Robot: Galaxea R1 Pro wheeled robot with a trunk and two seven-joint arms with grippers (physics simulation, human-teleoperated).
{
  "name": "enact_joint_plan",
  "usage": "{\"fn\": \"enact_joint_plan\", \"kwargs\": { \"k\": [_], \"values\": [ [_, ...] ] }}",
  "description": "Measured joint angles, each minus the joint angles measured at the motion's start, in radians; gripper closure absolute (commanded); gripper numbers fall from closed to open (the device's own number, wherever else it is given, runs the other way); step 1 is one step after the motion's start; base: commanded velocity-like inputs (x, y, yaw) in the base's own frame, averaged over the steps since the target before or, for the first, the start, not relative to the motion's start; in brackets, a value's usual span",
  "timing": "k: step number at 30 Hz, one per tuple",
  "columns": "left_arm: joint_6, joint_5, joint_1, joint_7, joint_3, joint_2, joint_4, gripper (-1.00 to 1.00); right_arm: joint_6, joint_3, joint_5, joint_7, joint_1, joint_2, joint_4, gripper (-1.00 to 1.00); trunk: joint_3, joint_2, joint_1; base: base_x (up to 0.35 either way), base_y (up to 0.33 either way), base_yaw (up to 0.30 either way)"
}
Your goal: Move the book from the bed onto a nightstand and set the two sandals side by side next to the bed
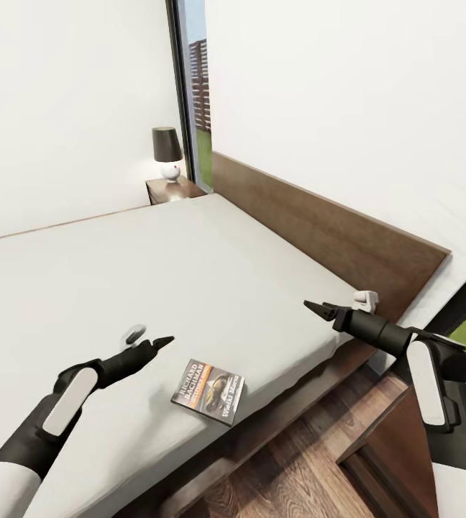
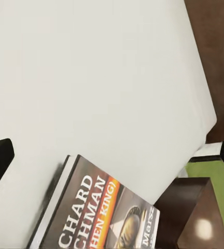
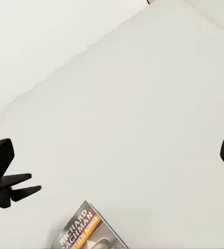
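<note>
the book [image 1: 208,391] lies flat near the bed [image 1: 190,288] edge; left gripper [image 1: 160,343] hovers beside it with jaws wide open, grasping nothing, right gripper [image 1: 318,309] likewise (a careless sideways nudge could slide the thin book off onto the floor)

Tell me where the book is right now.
In the head view the book lies flat on the bed near its front edge, between the left gripper and the right gripper, nearer the left.
</note>
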Motion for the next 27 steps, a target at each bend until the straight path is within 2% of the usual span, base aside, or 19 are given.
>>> {"fn": "enact_joint_plan", "kwargs": {
  "k": [4,5,9,10,14,16,17,20,21,27],
  "values": [
    [0.036,0.001,0.051,0.005,0.069,0.007,-0.106,-1.00,0.049,-0.003,-0.006,-0.002,0.004,0.010,0.010,-1.00,0.004,0.000,0.000,0.000,0.000,-0.014],
    [0.074,0.003,0.073,0.007,0.108,0.009,-0.171,-1.00,0.106,-0.004,-0.014,-0.003,0.005,0.032,0.017,-1.00,0.005,0.000,0.000,0.000,0.000,-0.005],
    [0.113,0.002,0.089,0.009,0.147,0.005,-0.247,-1.00,0.154,-0.029,-0.020,-0.005,0.006,0.078,0.033,-1.00,0.011,0.000,0.000,0.000,0.000,-0.003],
    [0.113,0.001,0.089,0.009,0.147,0.005,-0.248,-1.00,0.154,-0.029,-0.020,-0.005,0.006,0.079,0.033,-1.00,0.012,0.000,0.000,0.000,0.000,-0.002],
    [0.136,0.000,0.109,0.017,0.162,0.002,-0.336,-1.00,0.167,-0.085,-0.020,-0.006,0.002,0.104,0.069,-1.00,0.019,0.000,0.000,0.000,0.000,-0.001],
    [0.147,0.001,0.126,0.043,0.168,0.002,-0.381,-1.00,0.167,-0.106,-0.020,-0.006,-0.001,0.111,0.103,-1.00,0.022,0.000,0.000,0.000,0.000,0.000],
    [0.148,0.000,0.127,0.043,0.168,0.002,-0.381,-1.00,0.167,-0.107,-0.021,-0.006,-0.001,0.111,0.104,-1.00,0.023,0.000,0.000,0.000,0.000,0.000],
    [0.159,0.010,0.142,0.103,0.174,0.001,-0.421,-1.00,0.167,-0.124,-0.021,-0.006,-0.006,0.117,0.157,-1.00,0.028,0.000,0.000,0.000,0.000,0.000],
    [0.165,0.023,0.150,0.140,0.175,-0.001,-0.443,-1.00,0.167,-0.134,-0.020,-0.006,-0.008,0.120,0.191,-1.00,0.030,0.000,0.000,0.000,0.000,0.000],
    [0.165,0.038,0.160,0.181,0.171,-0.005,-0.465,-1.00,0.167,-0.144,-0.023,-0.006,-0.011,0.123,0.227,-1.00,0.039,0.000,0.000,-0.151,0.000,0.000]
  ]
}}
